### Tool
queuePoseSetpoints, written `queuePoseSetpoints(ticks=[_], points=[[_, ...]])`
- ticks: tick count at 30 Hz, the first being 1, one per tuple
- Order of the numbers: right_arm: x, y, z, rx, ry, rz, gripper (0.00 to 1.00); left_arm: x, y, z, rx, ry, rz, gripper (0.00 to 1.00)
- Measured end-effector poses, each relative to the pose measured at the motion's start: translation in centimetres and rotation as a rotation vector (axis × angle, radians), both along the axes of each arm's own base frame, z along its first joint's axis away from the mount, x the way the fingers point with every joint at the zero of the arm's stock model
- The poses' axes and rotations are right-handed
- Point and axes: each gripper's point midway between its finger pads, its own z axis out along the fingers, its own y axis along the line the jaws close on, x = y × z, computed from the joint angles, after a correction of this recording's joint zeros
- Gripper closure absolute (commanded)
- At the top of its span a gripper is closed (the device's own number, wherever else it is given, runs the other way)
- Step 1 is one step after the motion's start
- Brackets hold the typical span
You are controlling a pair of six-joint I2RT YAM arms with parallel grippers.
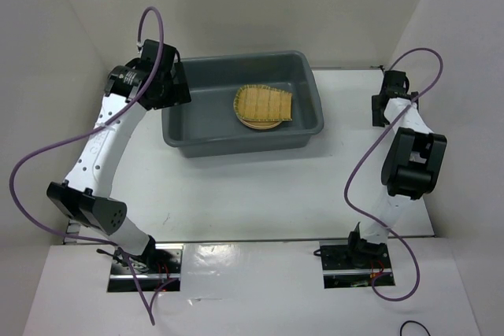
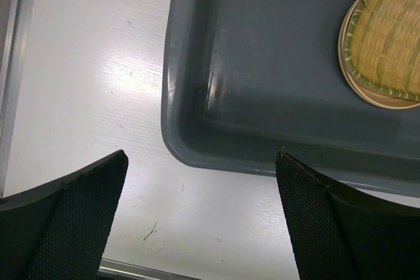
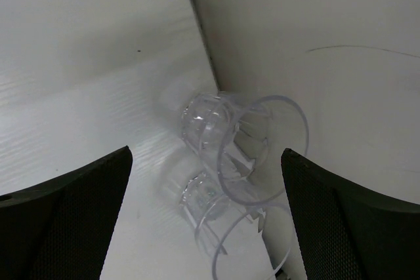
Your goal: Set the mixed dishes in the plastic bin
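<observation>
Left gripper (image 2: 202, 154) and right gripper (image 3: 205, 151): jaws wide, empty. I centre the right over one glass cup (image 3: 246, 142), sideways by the far-right wall, then close gently.

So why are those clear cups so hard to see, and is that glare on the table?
Right wrist view: the clear cups lie on white, so only rims and highlights show. Left wrist view: yes, glare on the table beside the bin. Top view: its near edge gleams too.
</observation>
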Motion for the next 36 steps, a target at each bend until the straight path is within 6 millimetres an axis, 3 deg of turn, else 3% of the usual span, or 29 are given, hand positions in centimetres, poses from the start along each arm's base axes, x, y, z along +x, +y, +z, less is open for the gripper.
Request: queuePoseSetpoints(ticks=[6,9,10,11,13,14,16,20,22,25,27,30,32,33,36], points=[[-0.6,-1.8,-1.6,0.010,0.028,-0.039,0.01,-0.1,-0.1,-0.4,-0.005,0.002,0.000,0.01],[-0.7,-1.8,-3.1,0.022,0.062,-0.031,0.10,-0.5,0.0,-0.3,-0.017,-0.004,0.012,0.01],[-0.7,-1.9,-3.6,0.034,0.070,-0.027,0.14,-0.6,0.0,-0.2,-0.021,-0.009,0.014,0.01],[-0.7,-1.7,-4.1,0.047,0.078,-0.019,0.28,-0.7,0.1,-0.2,-0.022,-0.010,0.015,0.01],[-0.5,-1.3,-5.1,0.091,0.091,0.005,0.47,-1.1,0.2,-0.2,-0.025,-0.012,0.017,0.01],[-0.4,-1.1,-5.5,0.112,0.095,0.016,0.75,-1.3,0.3,-0.3,-0.025,-0.010,0.019,0.01],[0.0,-0.8,-5.9,0.154,0.093,0.038,1.00,-1.6,0.4,-0.4,-0.028,-0.010,0.023,0.01],[2.0,-0.1,-4.9,0.209,0.052,0.094,1.00,-2.4,0.8,-0.6,-0.040,-0.015,0.043,0.01],[4.0,0.4,-3.0,0.219,-0.007,0.137,1.00,-2.7,1.0,-0.5,-0.044,-0.021,0.048,0.01],[8.3,2.5,3.4,0.213,-0.153,0.246,1.00,-2.8,1.4,0.2,-0.053,-0.044,0.058,0.01],[11.4,6.3,10.4,0.196,-0.287,0.395,1.00,-3.1,1.5,0.4,-0.066,-0.059,0.069,0.01],[14.0,17.7,23.9,0.196,-0.527,0.761,1.00,-3.9,1.7,0.1,-0.077,-0.067,0.075,0.01],[12.3,27.0,32.0,0.227,-0.674,1.046,1.00,-4.2,1.6,0.0,-0.083,-0.066,0.071,0.01],[10.9,31.6,34.3,0.265,-0.713,1.189,1.00,-4.3,1.6,-0.2,-0.085,-0.064,0.071,0.01],[6.7,41.2,39.4,0.329,-0.827,1.485,1.00,-4.4,1.2,-0.9,-0.110,-0.058,0.071,0.01]])
